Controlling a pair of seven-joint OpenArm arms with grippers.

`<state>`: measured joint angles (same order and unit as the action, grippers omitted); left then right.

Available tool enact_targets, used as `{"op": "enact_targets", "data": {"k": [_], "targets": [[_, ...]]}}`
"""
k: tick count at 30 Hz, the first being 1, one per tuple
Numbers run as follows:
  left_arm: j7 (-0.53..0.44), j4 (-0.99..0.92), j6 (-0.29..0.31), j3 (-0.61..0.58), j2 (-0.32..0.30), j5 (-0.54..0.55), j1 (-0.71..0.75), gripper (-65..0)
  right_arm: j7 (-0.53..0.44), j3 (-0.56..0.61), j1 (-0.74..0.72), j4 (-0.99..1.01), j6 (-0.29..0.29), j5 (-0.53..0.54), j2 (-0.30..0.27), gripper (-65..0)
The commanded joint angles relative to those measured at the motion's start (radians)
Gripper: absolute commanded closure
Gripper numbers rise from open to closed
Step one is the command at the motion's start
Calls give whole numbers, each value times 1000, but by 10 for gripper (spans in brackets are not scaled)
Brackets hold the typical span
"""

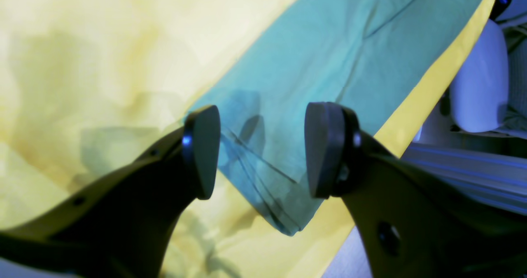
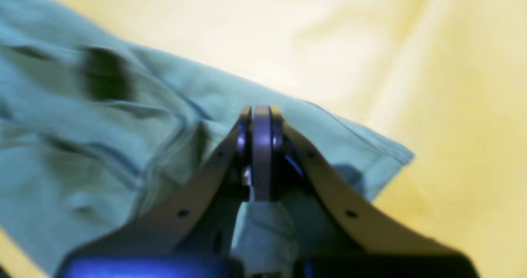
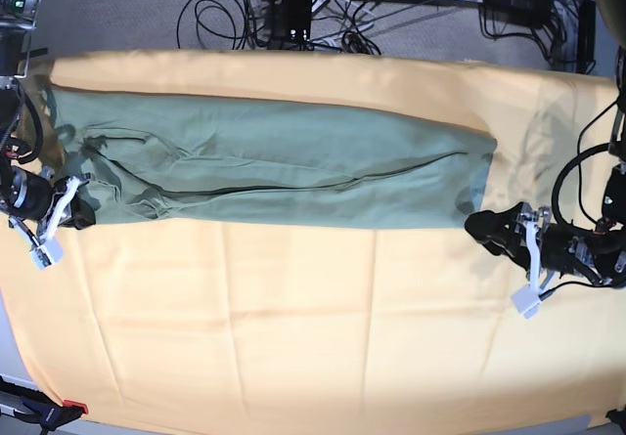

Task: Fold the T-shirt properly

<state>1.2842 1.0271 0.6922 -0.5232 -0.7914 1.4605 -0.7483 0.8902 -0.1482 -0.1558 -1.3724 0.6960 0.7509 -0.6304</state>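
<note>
The T-shirt [image 3: 274, 161] lies folded into a long band across the yellow-orange cloth [image 3: 293, 327]. The left gripper [image 1: 263, 150] reaches in high and at a slant from the side, jaws spread wide and holding nothing — a corner of the shirt lies well below the pads. At the shirt's other end the right gripper [image 2: 261, 146] leans over the fabric, jaws pressed together; whether cloth is pinched between them is unclear.
</note>
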Motion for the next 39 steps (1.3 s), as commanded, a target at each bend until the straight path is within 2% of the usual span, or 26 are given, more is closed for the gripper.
{"op": "enact_targets", "data": {"k": [1,4,8,12,19,23,26,28,30,32,34,37,39], "targets": [[-3,11,6,10,-18,23,-34,-346,-16,-10,-16,-11,2,-2,-3,0],[-3,11,6,10,-18,23,-34,-346,0,-10,4,-11,2,-23,34,0],[-3,11,6,10,-18,23,-34,-346,19,-9,32,-12,2,56,47,0],[-3,11,6,10,-18,23,-34,-346,125,-9,31,-12,2,187,39,0],[-4,11,6,10,-18,23,-34,-347,361,-9,31,-12,2,487,28,0],[-4,11,6,10,-21,23,-34,-346,443,-9,31,-13,2,527,19,0],[-4,11,6,10,-26,23,-39,-346,454,-9,31,-13,2,475,3,0],[-4,11,6,10,-26,23,-48,-346,454,-9,27,-17,2,482,-18,0],[-3,11,6,13,-27,23,-56,-346,449,-11,23,-44,2,521,-43,0],[-3,11,6,36,-31,23,-55,-346,419,-19,26,-90,2,604,-72,0],[-3,11,6,85,-37,23,-47,-346,401,-33,26,-126,2,640,-82,0],[0,9,6,203,-48,23,-33,-346,383,-49,26,-140,2,587,-79,0],[12,2,-22,299,-48,23,-26,-346,360,-49,27,-140,2,523,-79,0]]}}
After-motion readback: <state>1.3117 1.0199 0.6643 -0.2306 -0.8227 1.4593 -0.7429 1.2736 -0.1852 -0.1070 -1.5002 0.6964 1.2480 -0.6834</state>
